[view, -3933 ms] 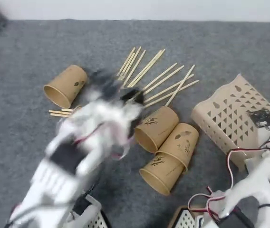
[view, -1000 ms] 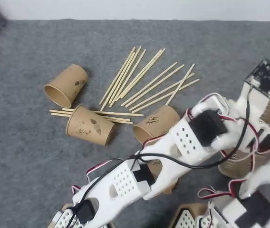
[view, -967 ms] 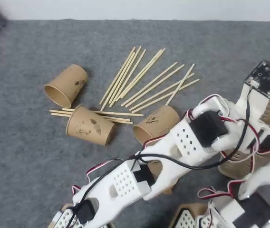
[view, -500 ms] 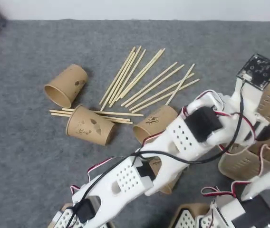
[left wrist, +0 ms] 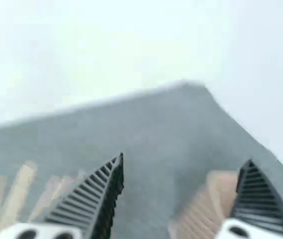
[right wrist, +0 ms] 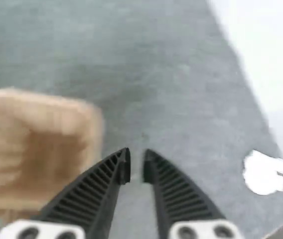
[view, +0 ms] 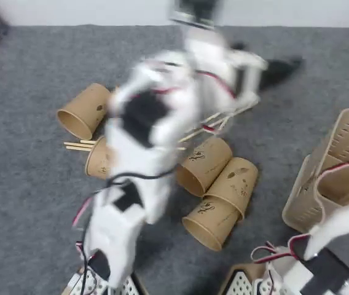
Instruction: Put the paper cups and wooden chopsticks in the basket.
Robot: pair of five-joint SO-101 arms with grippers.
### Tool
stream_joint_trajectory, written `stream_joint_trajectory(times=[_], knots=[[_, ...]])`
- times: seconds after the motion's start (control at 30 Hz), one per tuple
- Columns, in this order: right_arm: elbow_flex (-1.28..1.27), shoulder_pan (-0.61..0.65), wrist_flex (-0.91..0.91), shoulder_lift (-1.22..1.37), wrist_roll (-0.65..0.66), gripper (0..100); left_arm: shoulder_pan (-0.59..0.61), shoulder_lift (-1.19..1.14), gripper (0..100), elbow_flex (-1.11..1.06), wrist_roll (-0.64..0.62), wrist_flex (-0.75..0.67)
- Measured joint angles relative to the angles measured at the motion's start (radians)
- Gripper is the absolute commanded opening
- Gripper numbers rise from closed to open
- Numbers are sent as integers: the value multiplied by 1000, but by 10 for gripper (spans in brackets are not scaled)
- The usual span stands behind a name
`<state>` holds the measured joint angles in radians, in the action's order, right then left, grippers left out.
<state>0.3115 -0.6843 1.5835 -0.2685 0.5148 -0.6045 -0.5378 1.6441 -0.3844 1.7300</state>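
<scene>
Five brown paper cups lie on their sides on the grey carpet: one at the far left (view: 85,110), one (view: 98,160) half hidden by the left arm (view: 156,117), and three grouped in the middle (view: 204,165), (view: 233,184), (view: 210,222). Wooden chopsticks (view: 76,145) lie spread behind the cups, mostly under that blurred arm. The beige basket (view: 322,184) stands at the right, opening up. My left gripper (left wrist: 181,162) hangs open and empty above the carpet, with the basket (left wrist: 201,211) and chopsticks (left wrist: 12,199) below it. My right gripper (right wrist: 135,153) is slightly open and empty beside the basket (right wrist: 37,144).
The carpet's far edge meets a pale wall. The right arm's base and its cables (view: 322,258) sit at the near right, close to the basket. A white patch (right wrist: 263,172) lies on the carpet just inside its edge.
The left arm has swung fast from over the basket at the right to the far middle of the table, uncovering the three grouped cups. The basket now shows more of its opening.
</scene>
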Motion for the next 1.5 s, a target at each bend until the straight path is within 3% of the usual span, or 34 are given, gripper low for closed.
stream_joint_trajectory(times=[0.1, 0.23, 0.4, 0.63, 0.9, 1.0, 1.03, 1.17, 1.5], knots=[[38, 89, 143, -2, 8, 115, 144, 104, 352, -48, 41, 5], [43, 89, 172, -2, 8, 120, 321, 241, 352, -261, 129, 5], [32, -6, 173, -2, 18, 191, 407, 454, 352, -718, 253, 5], [-201, -41, 172, -14, 103, 163, 525, 842, 353, -1444, 416, 0], [-267, -34, 129, -14, 94, 151, 852, 1183, 355, -2176, 454, -324], [-307, -17, 120, -14, 100, 38, 959, 1306, 355, -2392, 456, -428], [-327, -6, 120, -14, 115, 0, 982, 1344, 355, -2455, 456, -451], [-388, 34, 71, -14, 180, 4, 1046, 1490, 355, -2638, 456, -503], [-284, 175, -35, -12, 199, 8, 1066, 1761, 355, -2935, 456, -514]])
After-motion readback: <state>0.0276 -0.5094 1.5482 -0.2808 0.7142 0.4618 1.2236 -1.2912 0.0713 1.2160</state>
